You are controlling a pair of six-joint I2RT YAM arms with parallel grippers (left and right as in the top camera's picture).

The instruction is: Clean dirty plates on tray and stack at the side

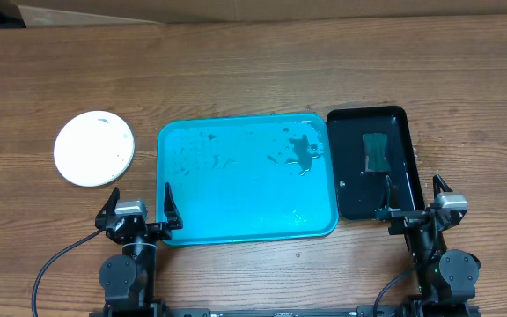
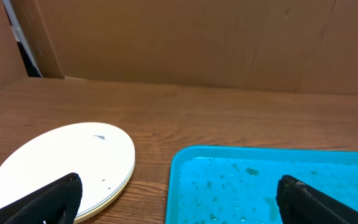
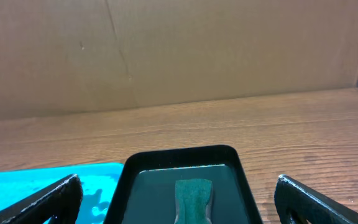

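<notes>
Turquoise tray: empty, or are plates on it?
Empty of plates: the turquoise tray holds only wet spots, and the plates sit stacked on the table beside it.

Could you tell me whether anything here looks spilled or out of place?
Only the turquoise tray stands out: droplets and a darker puddle wet its far half. The stacked plates look tidy.
</notes>
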